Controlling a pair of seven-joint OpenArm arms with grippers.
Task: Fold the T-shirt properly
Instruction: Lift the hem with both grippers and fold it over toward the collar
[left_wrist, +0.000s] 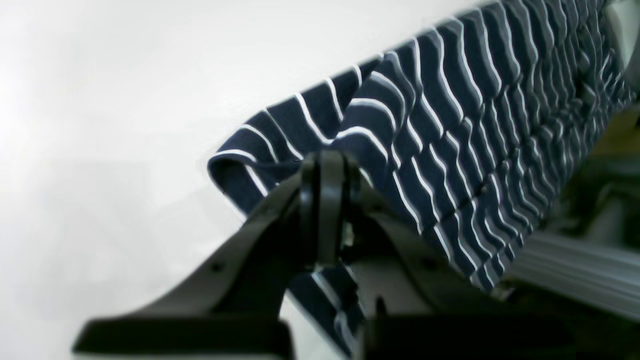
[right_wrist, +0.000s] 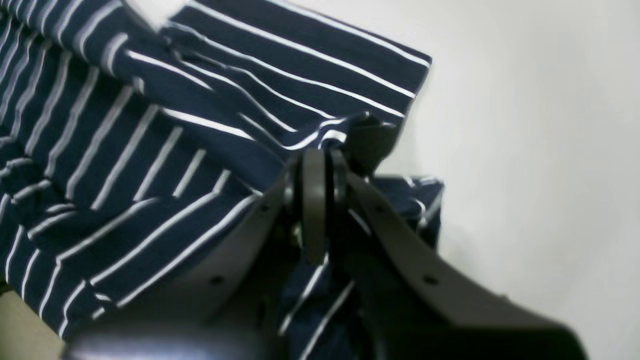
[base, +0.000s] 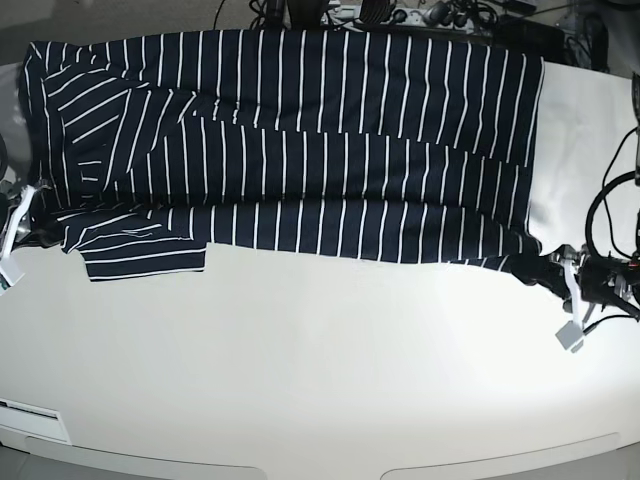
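Observation:
The T-shirt (base: 300, 150), dark navy with thin white stripes, lies stretched across the far half of the white table (base: 300, 380), with one long edge folded over. A sleeve (base: 145, 255) sticks out at the near left. My left gripper (base: 540, 268) at the shirt's near right corner is shut on the cloth; the left wrist view shows its fingers (left_wrist: 327, 165) pinching a lifted fold of the T-shirt (left_wrist: 450, 125). My right gripper (base: 45, 232) at the left end is shut on the T-shirt (right_wrist: 150, 150) close to the sleeve, jaws (right_wrist: 320, 155) pressed together on rumpled fabric.
Cables and equipment (base: 400, 12) crowd the table's back edge. More black cables (base: 610, 200) loop beside the arm on the right. A small label (base: 30, 410) sits at the front left corner. The near half of the table is bare white.

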